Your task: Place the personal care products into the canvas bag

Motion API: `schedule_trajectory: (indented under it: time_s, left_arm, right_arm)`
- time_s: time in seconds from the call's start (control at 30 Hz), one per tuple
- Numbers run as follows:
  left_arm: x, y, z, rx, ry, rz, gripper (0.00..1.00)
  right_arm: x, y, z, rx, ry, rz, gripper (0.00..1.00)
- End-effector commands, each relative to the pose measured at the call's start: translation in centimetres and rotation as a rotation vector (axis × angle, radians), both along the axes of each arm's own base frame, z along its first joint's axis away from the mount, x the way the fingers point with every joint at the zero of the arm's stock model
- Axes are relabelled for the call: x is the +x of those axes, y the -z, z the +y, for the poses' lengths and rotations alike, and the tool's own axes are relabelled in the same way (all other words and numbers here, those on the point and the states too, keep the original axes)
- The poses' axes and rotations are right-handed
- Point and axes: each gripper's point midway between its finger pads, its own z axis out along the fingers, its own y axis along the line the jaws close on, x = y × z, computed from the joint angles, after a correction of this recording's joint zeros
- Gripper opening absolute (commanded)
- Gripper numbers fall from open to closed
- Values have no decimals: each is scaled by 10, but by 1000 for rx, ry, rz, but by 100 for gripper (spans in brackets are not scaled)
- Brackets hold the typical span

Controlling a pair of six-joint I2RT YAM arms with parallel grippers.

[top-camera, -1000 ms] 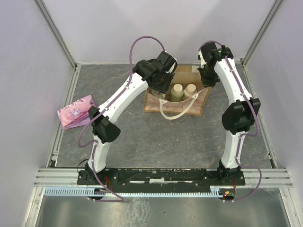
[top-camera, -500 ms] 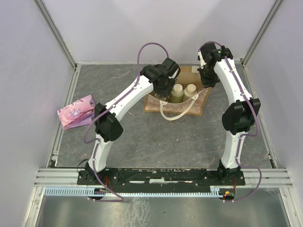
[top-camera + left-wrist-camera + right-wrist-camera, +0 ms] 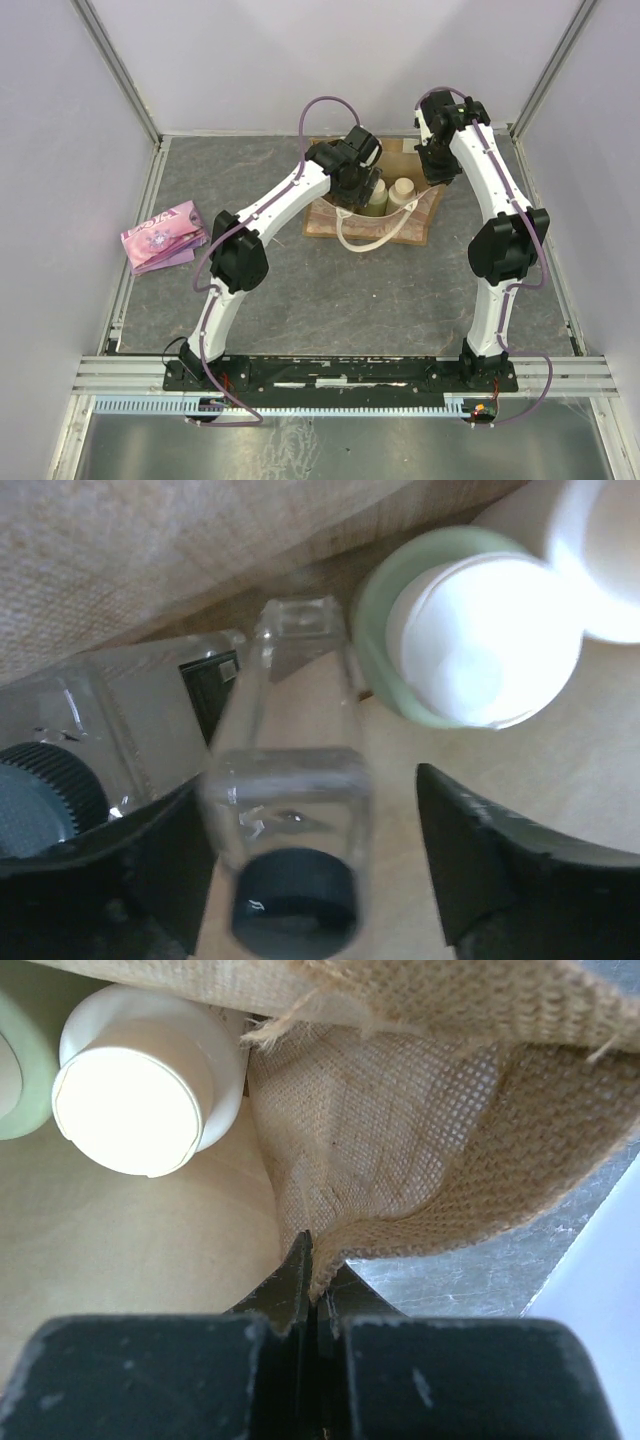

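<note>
My left tool [image 3: 308, 785] is down inside the canvas bag [image 3: 420, 228], its jaws apart around 1 clear squarish bottle [image 3: 300, 710] with a dark cap; there is a gap on the bottle's right side, so I judge it released rather than gripped. A 2nd clear bottle [image 3: 110, 730] lies just beside it on the left; the yellow-green bottle [image 3: 470, 640] and the cream bottle [image 3: 600, 540] stand to the right, so all 4 products are within the bag. My right tool [image 3: 315, 1260] is pinched together on the bag's far right rim, holding the mouth open. The step in hand is the release and exit. To do it well I would spread the left jaws until both fingers are free of the bottle, then lift straight up between its neighbours; a sideways drag could tip either. I would hold the rim until the left tool is above the cream handles [image 3: 372, 247], since a loop could snag a finger; the pink packet [image 3: 160, 238] on the worktop [image 3: 330, 290] is not mine to move.
</note>
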Motion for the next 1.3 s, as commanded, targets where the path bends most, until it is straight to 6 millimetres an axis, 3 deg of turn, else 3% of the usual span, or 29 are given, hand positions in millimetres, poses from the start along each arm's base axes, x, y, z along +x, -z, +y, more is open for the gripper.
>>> schedule_trajectory:
  time_s: [0.0,0.07,0.27,0.37,0.53,0.7,0.83,0.93,1.03,1.13,1.27]
  left_arm:
    - [26,-59,-13,-114,18,-172,87]
    - [27,-67,-15,-143,21,-181,94]
    - [21,-108,-24,-271,69,-225,97]
    - [14,-146,-26,-375,101,-270,98]
    - [-3,-209,-23,-554,148,-368,98]
    - [-14,-255,5,-644,120,-509,99]
    - [-11,-288,57,-644,-20,-655,99]
    - [-7,-291,102,-635,-130,-680,99]
    - [0,-273,139,-618,-206,-652,100]
    - [3,-248,165,-562,-273,-633,100]
    - [3,-218,182,-515,-341,-592,100]
  right_arm:
    - [3,-6,17,47,-31,-37,0]
    - [3,-5,16,47,-28,-34,0]
    - [3,-5,17,49,-30,-35,0]
    - [4,-8,18,55,-35,-45,0]
    - [6,-13,22,75,-47,-68,13]
    - [6,-15,22,76,-53,-81,17]
    - [6,-19,22,78,-54,-92,25]
    - [7,-30,23,93,-56,-128,27]
    - [8,-43,26,118,-63,-172,30]
    - [7,-55,29,138,-66,-199,36]
    - [3,-69,29,151,-63,-231,51]
